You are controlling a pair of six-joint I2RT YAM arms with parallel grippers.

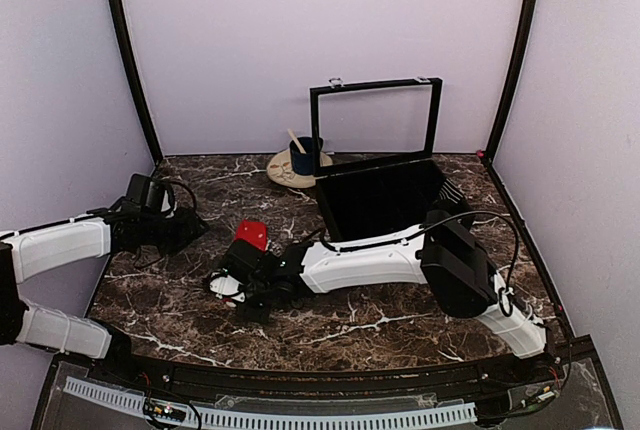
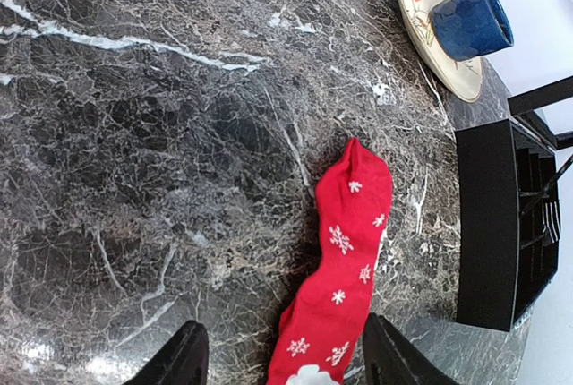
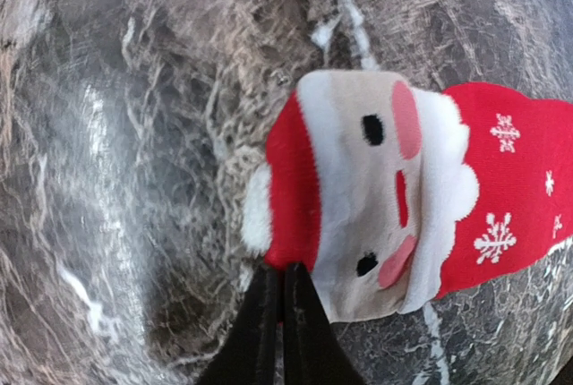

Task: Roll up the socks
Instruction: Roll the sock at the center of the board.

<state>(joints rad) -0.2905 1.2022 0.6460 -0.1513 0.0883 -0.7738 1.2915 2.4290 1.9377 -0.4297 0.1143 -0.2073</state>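
One red sock lies flat on the marble table. Our right gripper is clenched against its Santa-face edge, and our left gripper hangs open nearby.

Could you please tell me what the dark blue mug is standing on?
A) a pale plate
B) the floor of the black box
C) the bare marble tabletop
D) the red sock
A: the dark blue mug stands on the pale plate, beside the black box and apart from the red sock.
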